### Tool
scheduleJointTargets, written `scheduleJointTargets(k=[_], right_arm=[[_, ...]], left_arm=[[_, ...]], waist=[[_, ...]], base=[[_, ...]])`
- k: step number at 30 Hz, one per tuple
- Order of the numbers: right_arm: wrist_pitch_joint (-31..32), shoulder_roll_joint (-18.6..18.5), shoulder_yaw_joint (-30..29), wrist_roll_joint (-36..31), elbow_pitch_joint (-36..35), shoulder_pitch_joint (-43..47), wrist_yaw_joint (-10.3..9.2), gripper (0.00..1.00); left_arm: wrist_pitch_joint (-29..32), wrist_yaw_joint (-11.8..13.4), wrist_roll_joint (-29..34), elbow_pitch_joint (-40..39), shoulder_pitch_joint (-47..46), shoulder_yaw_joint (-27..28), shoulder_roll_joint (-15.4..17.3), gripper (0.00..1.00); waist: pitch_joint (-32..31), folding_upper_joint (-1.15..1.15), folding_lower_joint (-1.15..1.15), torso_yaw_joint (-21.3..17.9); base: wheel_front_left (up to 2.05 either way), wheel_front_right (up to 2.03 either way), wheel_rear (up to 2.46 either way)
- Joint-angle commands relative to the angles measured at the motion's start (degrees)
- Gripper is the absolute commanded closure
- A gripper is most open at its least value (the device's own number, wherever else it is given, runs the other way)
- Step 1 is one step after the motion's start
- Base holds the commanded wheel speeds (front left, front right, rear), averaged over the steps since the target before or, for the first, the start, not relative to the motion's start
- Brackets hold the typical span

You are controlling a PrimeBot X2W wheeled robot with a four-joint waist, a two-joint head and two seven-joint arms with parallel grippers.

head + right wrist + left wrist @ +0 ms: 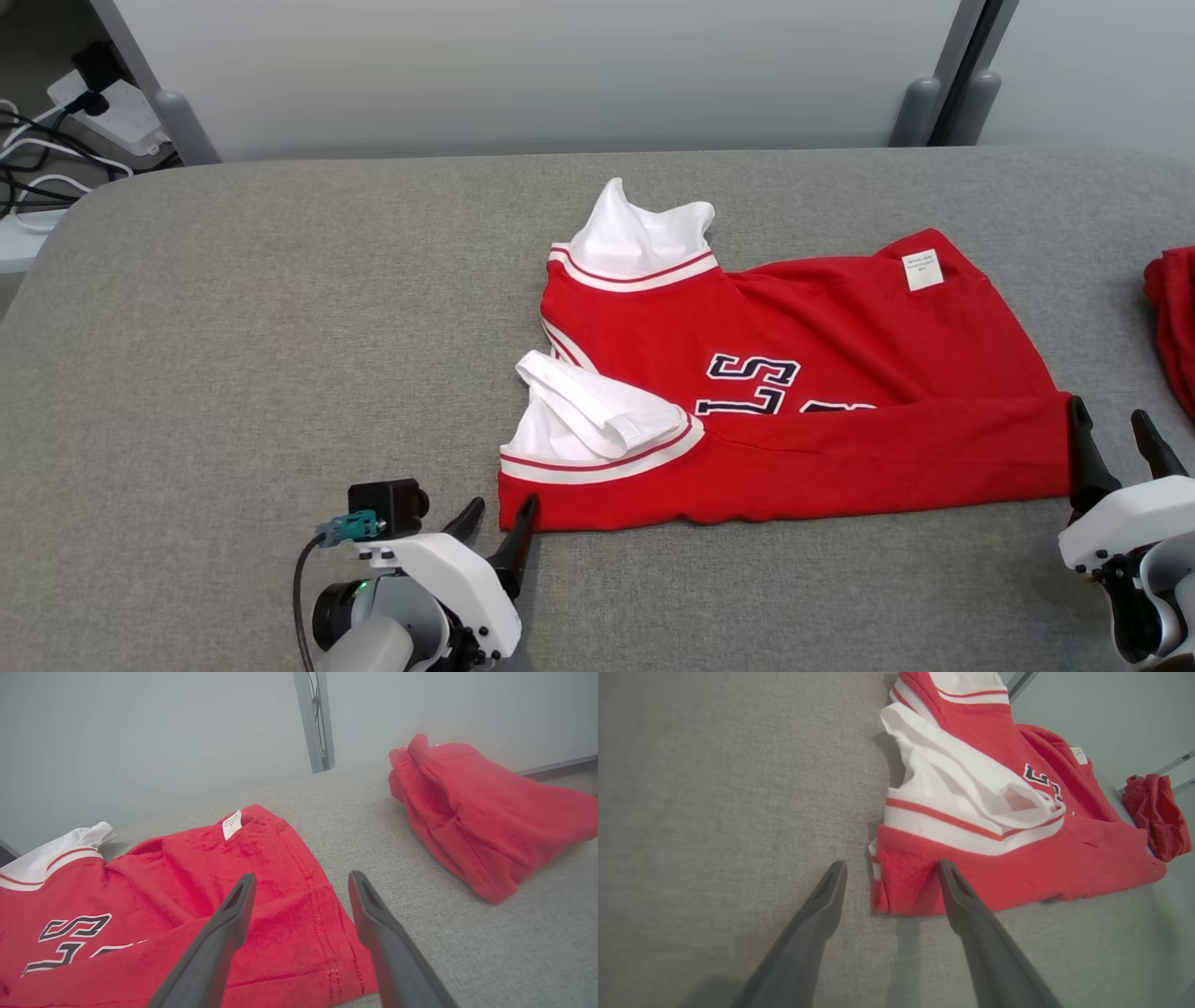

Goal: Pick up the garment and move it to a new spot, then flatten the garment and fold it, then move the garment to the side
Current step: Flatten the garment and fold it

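The garment (pixel 794 373), a red jersey with white sleeves, dark lettering and a white tag, lies on the grey table (pixel 233 327) with its near edge folded over. My left gripper (pixel 504 504) stands open at its near left corner. In the left wrist view that corner of the garment (pixel 1017 868) sits between the spread fingers of the left gripper (pixel 892 864), ungripped. My right gripper (pixel 1109 411) is open at the near right corner. In the right wrist view, the right gripper (pixel 302 876) has its spread fingers over the garment's (pixel 187 872) hem edge.
A second red cloth (pixel 1176 317) lies bunched at the table's right edge, also visible as a red cloth (pixel 476 812) beyond my right fingers. A power strip with cables (pixel 103 103) sits off the table at the far left. A pale wall runs behind.
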Motion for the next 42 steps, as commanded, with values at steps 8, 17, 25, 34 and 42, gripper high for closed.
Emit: scheduleJointTargets(k=[8, 17, 25, 34, 42], right_arm=[[-0.77, -0.72, 0.63, 0.02, -1.91, 1.86, 0.00, 0.00], [-0.21, 0.18, 1.64, 4.72, 5.85, 1.31, 0.00, 0.00], [1.60, 0.63, 4.65, 8.07, 11.38, -1.50, 0.00, 0.00], [1.49, -0.27, 9.42, 11.64, 15.58, -5.80, 0.00, 0.64], [1.16, -1.38, 14.46, 13.49, 14.72, -4.58, 0.00, 1.00]], left_arm=[[1.92, -0.34, -1.32, -3.32, -0.63, 0.83, 0.21, 1.00], [0.41, 0.47, -0.96, -6.51, 1.21, 1.29, 2.64, 1.00], [1.01, 2.10, -0.96, -11.09, 2.62, 1.64, 4.72, 1.00], [2.42, 3.47, -0.75, -15.11, 2.95, 1.33, 6.22, 1.00], [2.60, 3.79, -0.83, -16.39, 3.63, 1.17, 6.86, 1.00]], waist=[[-0.13, 0.00, 0.00, -1.20], [-0.55, 0.00, 0.00, -0.35], [0.27, 0.00, 0.00, 0.80], [1.30, 0.00, 0.00, 1.66], [0.96, 0.00, 0.00, 2.03]], base=[[0.00, 0.00, 0.00], [0.00, 0.00, 0.00], [0.00, 0.00, 0.00], [0.00, 0.00, 0.00], [0.00, 0.00, 0.00]])
